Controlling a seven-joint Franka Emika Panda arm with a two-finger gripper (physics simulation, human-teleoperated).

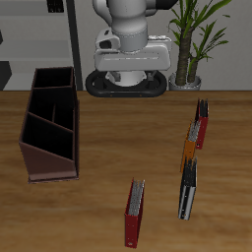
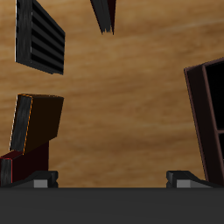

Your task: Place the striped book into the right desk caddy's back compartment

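The striped book stands upright on the table near the front edge; in the wrist view its black-and-white cover shows. The right desk caddy, a dark reddish-brown open box with inner dividers, stands on the far side of the table from the book, and one wall of it shows in the wrist view. My gripper is open and empty, high above the table's back part, with the fingertips wide apart. It is far from both the book and the caddy.
An orange book and a red book stand in a row behind the striped one. Another red book stands near the front edge. A potted plant and the robot base are at the back.
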